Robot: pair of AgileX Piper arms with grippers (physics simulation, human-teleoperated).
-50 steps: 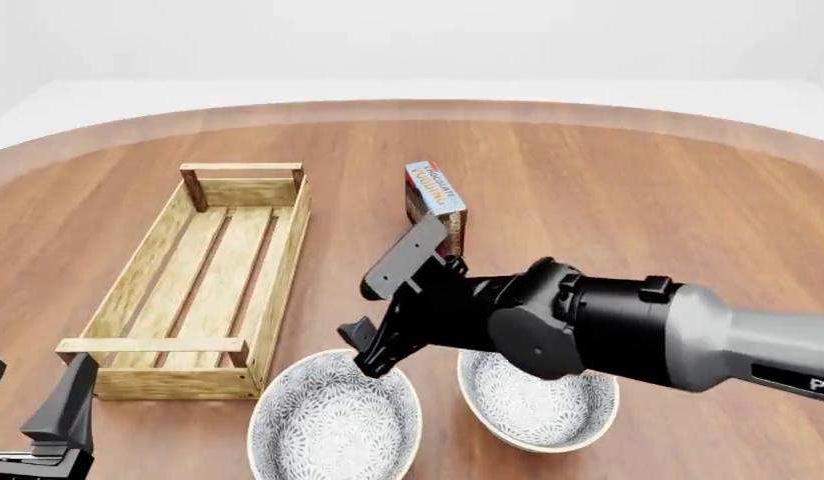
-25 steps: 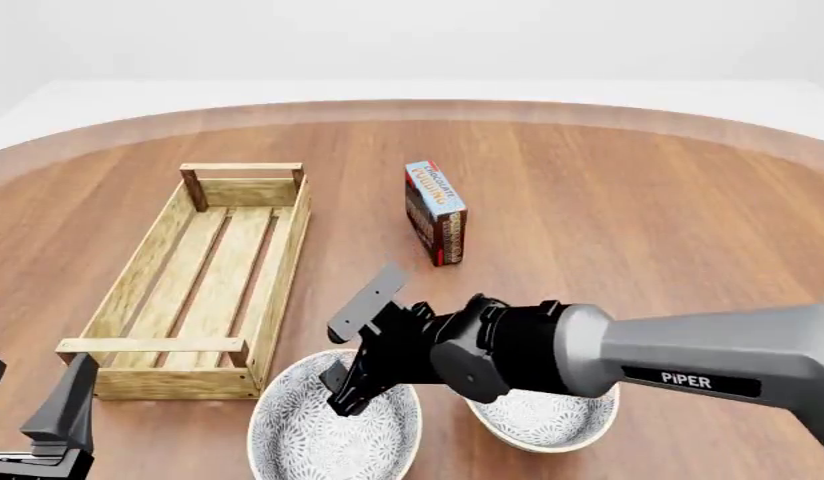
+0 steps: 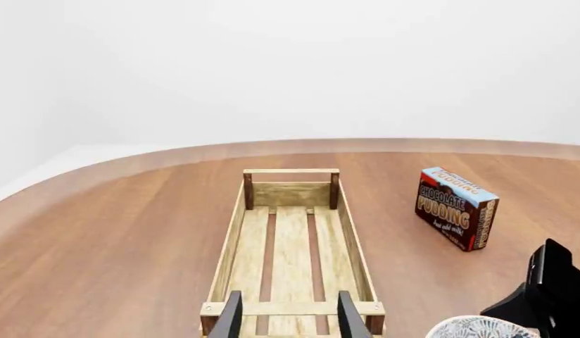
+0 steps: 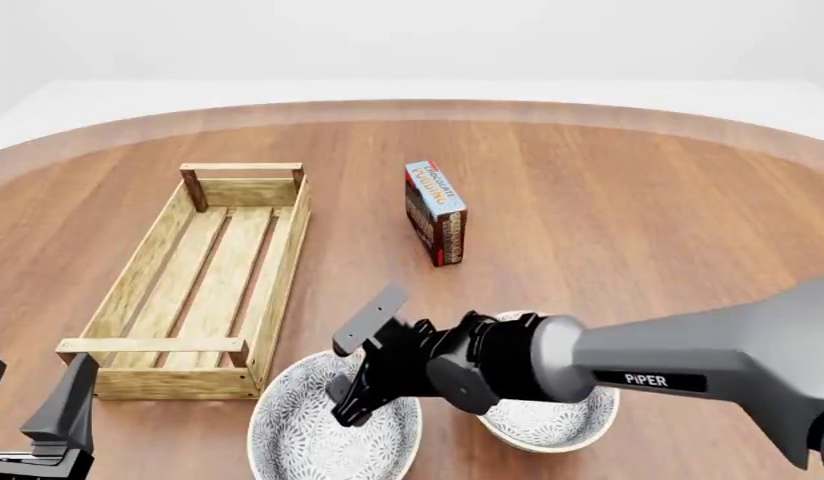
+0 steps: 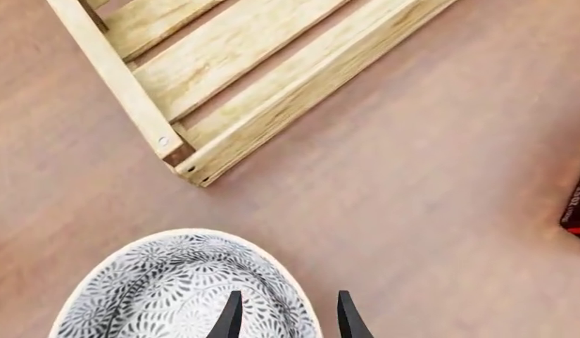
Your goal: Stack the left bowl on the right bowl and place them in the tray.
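Reaching across from the right, the right gripper [image 4: 355, 362] hangs over the far right rim of the left bowl [image 4: 309, 435], and in the right wrist view its two fingers [image 5: 228, 318] stand apart with the rim [image 5: 304, 310] between them, not yet pressed on it. The left bowl sits on the table [image 4: 626, 210] just beside the near end of the tray [image 4: 156, 262], and the right bowl [image 4: 572, 425] is close at its other side, mostly hidden under the arm. I judge the bowl to be stiff, smooth and rather slippery, like glazed ceramic, and breakable if it drops; the thin rim is the only place to pinch it, with one finger inside and one outside. The left gripper [image 3: 286, 320] waits at the near left corner, its fingers parted around nothing. A pudding carton [image 4: 435, 212] stands further back. Compared with half a second ago, the right gripper has lowered a little and moved slightly toward the rim; the bowls, tray and left gripper are unchanged.
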